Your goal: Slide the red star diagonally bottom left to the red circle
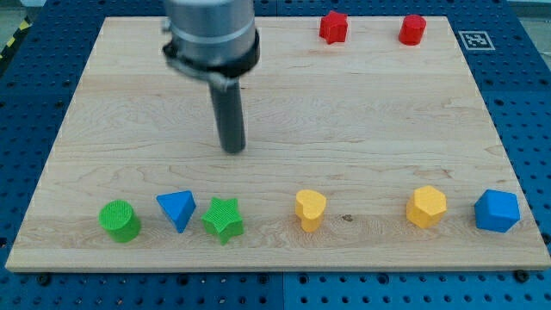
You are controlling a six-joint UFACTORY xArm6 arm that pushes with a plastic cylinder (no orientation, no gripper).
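The red star [333,27] lies near the top edge of the wooden board, right of centre. The red circle [412,29] lies to its right, also by the top edge, with a gap between them. My tip [232,151] rests on the board left of centre, well below and to the left of the red star. It touches no block. The arm's grey body rises above the tip at the view's top.
A row of blocks runs along the board's bottom: green circle [119,221], blue triangle [176,209], green star [223,220], yellow heart [310,209], yellow hexagon [426,207], blue hexagon-like block [497,211]. The wooden board [370,129] sits on a blue pegboard.
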